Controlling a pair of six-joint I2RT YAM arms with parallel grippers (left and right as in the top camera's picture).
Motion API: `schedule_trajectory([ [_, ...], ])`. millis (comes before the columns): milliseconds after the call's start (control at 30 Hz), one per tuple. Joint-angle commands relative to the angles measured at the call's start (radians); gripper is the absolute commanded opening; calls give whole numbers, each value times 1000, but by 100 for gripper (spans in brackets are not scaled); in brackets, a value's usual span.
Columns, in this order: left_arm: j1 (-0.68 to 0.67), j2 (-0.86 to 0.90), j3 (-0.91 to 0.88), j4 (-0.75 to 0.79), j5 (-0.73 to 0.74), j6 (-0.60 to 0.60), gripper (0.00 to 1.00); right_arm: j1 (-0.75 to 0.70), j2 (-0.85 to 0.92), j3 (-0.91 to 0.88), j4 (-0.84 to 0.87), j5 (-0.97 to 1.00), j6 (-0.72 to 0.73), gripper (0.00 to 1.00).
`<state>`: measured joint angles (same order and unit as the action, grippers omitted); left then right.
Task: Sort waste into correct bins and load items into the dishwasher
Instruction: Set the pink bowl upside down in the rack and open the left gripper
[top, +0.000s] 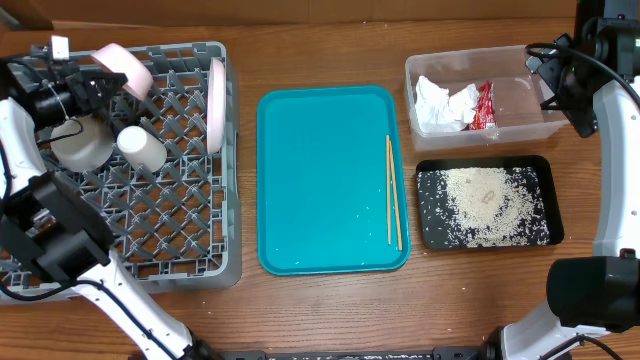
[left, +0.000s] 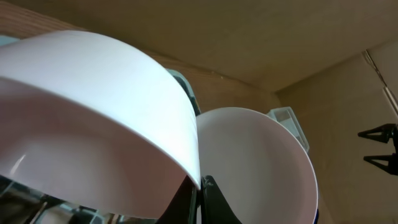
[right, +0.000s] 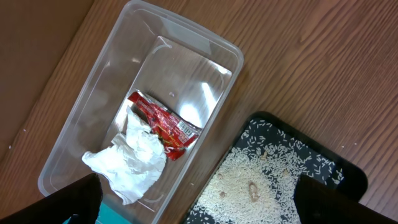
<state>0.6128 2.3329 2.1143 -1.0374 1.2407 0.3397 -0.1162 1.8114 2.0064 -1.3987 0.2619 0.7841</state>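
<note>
A wooden desk (top: 320, 310) carries the whole job, with brown board behind its far edge. The grey dish rack (top: 190, 255) fills the left side. In it a pink plate (top: 216, 100) stands on edge against the right wall, and a white bowl (top: 82, 146) and a white cup (top: 141, 148) sit on the grid, all parked so water could drain.

The left tool (top: 100, 76) is closed tight on the rim of the pink bowl (top: 127, 66). It holds the bowl tilted above the rack's far side, well left of the plate. Pinching the thin rim looks like the only way to grip such a wide dish.

The waste appears sorted. The napkin (top: 438, 104) and the red wrapper (top: 483, 105) lie in the clear tub (top: 520, 128), and the rice (top: 487, 203) is spread in the black tray (top: 425, 236).

The right tool (top: 556, 76) hangs over the tub's right end, fingers spread wide, gripping nothing.

The chopsticks (top: 393, 190) lie along the right edge of the teal tray (top: 320, 180), seemingly the last items to load.
</note>
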Motion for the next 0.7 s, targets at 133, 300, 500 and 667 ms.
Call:
schedule_trajectory([
  [133, 28, 3, -10, -12, -20, -3, 4, 1, -8, 10, 2, 6, -7, 100],
  [300, 26, 3, -10, -12, -20, -3, 4, 1, -8, 10, 2, 6, -7, 100],
  [500, 30, 3, -10, -37, -55, -15, 9, 1, -8, 10, 2, 6, -7, 100],
  [667, 47, 3, -10, -42, -194, -167, 4, 1, -8, 10, 2, 6, -7, 100],
])
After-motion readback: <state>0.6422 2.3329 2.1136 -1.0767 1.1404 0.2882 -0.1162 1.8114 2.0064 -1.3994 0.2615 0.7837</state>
